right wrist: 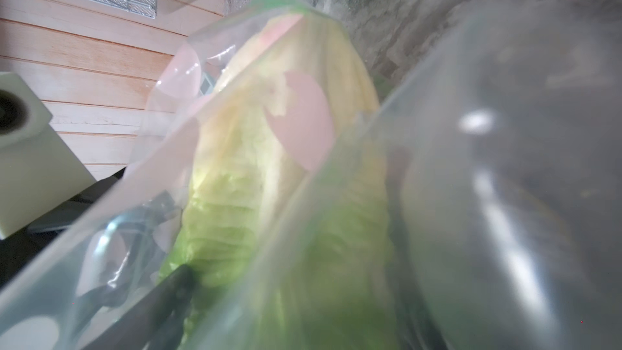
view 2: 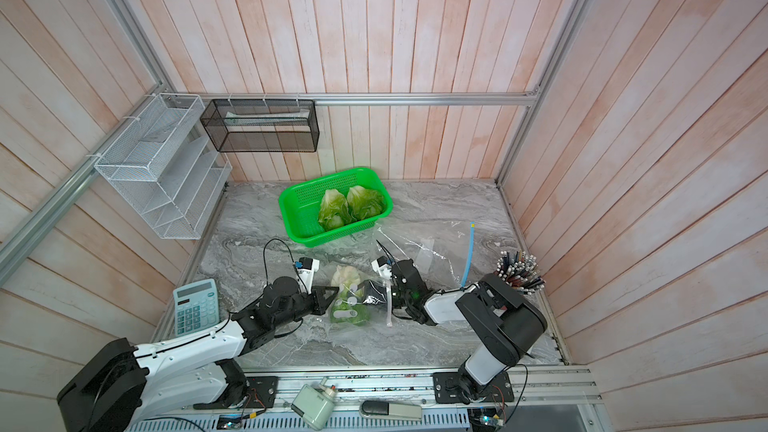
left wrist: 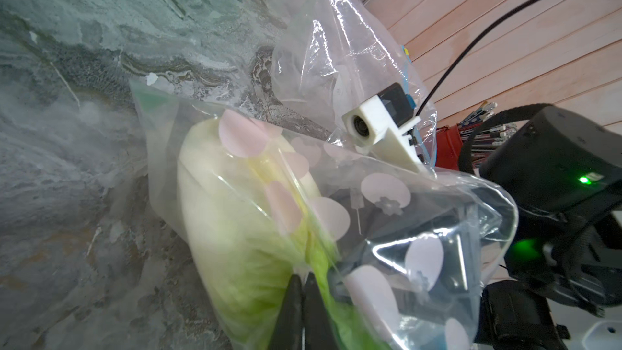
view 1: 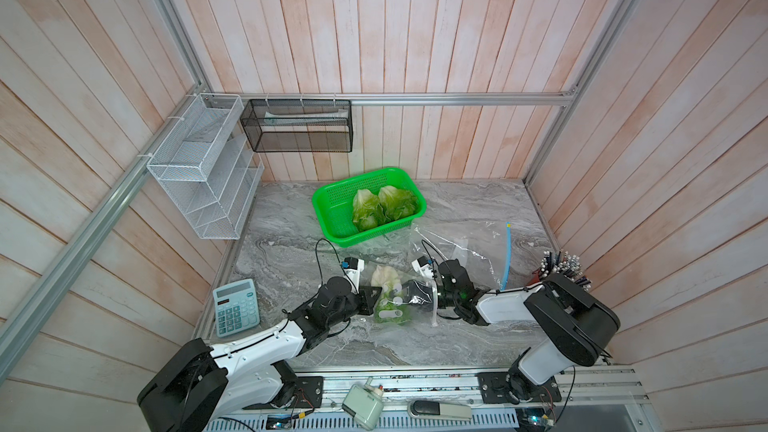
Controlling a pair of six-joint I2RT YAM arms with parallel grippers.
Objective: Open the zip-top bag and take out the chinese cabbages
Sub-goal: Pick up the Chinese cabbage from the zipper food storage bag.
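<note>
Clamping the bag [view 1: 390, 314] edge, left claw [left wrist: 302, 301] steadies it. Spread apart, right claw [view 1: 409, 292] reaches inside for the cabbage [left wrist: 229, 230].

Two cabbages [view 1: 397, 201] lie in the basket [view 1: 360, 174], a third cabbage [view 1: 384, 279] in the zip-top bag [left wrist: 387, 196].

1. A robot lab cell dressed as a room: an aluminium frame [view 1: 415, 98] edges plank walls [view 1: 415, 35] around a marble-look table [view 1: 415, 344].
2. Both arms [view 1: 257, 342] are bolted to a rail [view 1: 415, 384] (bare metal, loose wires showing) at the table's near edge, well behind the left gripper [left wrist: 303, 281] and right gripper [view 1: 409, 292]; a pedal [view 1: 438, 409] lies beside it.
3. Office props stand about: a calculator [view 1: 236, 307] left of the left gripper, pens [view 1: 561, 265] right of the right gripper, mesh racks [view 1: 199, 168] on the walls beyond both.
</note>
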